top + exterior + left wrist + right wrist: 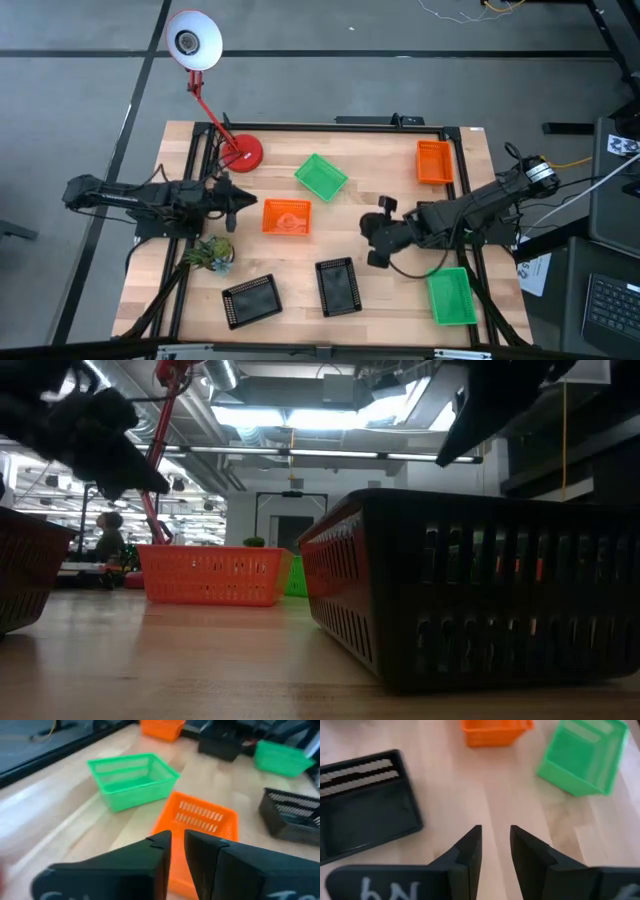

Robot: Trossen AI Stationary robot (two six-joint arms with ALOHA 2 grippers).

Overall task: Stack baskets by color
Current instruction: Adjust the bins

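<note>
1. Nearest the table's front edge, two black baskets lie side by side: one (251, 299) angled, the other (338, 286) set lengthwise. Both are front of the central orange basket (286, 216), the landmark here.
2. A green basket (451, 295) sits at the front right corner, well apart from the central orange basket.
3. A small plant (211, 253) stands just front-left of that orange basket.
4. The left gripper (243, 201) hovers at the orange basket's left edge, its fingers (159, 851) a narrow gap apart, holding nothing.
5. The right gripper (376, 232) hangs over bare wood to the orange basket's right, its fingers (470, 851) slightly parted and empty.
6. Behind the orange basket and a little to its right lies a tilted green basket (321, 176).
7. Far right at the back rests another orange basket (433, 162).
8. A red lamp base (242, 152) stands back-left.
</note>
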